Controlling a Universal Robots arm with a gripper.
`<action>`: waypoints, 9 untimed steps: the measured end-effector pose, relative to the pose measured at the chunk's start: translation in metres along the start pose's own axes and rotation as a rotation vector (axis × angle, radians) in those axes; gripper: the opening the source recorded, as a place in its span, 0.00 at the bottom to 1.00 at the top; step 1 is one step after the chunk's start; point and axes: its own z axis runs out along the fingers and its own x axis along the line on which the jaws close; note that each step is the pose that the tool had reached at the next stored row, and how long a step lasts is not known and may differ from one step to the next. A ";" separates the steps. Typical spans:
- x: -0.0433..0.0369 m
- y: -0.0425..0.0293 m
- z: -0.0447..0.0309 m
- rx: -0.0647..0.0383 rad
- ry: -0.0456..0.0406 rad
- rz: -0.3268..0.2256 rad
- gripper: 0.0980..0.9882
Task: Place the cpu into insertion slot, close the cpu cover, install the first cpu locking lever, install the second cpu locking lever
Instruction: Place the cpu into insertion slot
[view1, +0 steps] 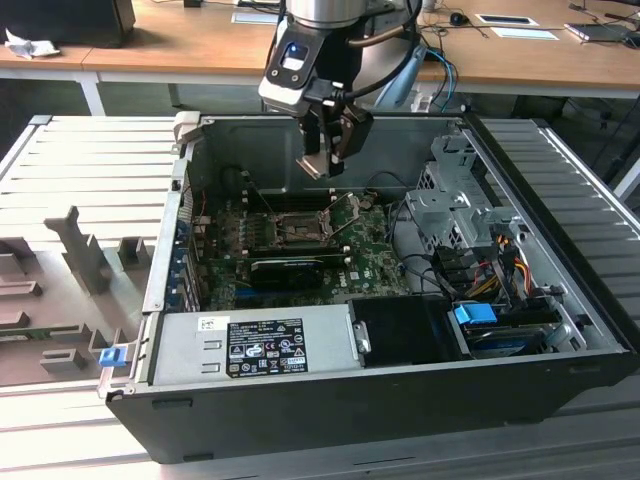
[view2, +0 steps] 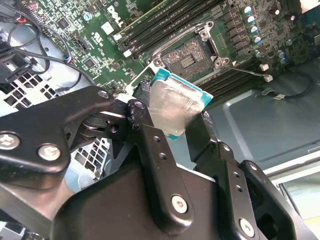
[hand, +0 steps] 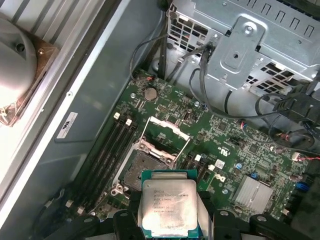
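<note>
First wrist view: the cpu (hand: 169, 205) is clamped by two opposite edges between the black fingers (hand: 125, 225) of the gripper (hand: 169, 222), with its silver top turned to the camera. It is suspended in the air near the insertion slot (hand: 145, 167), which is seen uncovered, with the cpu cover (hand: 164, 136) swung up beside it. In the exterior view the gripper is hung well above the green board (view1: 370, 265) inside the open computer case (view1: 400, 400).

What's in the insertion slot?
Empty: the insertion slot shows its bare dark contact bed. The cpu, held in the gripper, hides one slot edge in the first wrist view.
</note>
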 end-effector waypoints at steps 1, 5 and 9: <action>0.0000 0.0000 0.0001 0.000 -0.0003 0.004 0.48; 0.0000 -0.0001 0.0009 0.000 -0.0020 0.024 0.48; 0.0000 -0.0001 0.0016 -0.001 -0.0035 0.041 0.48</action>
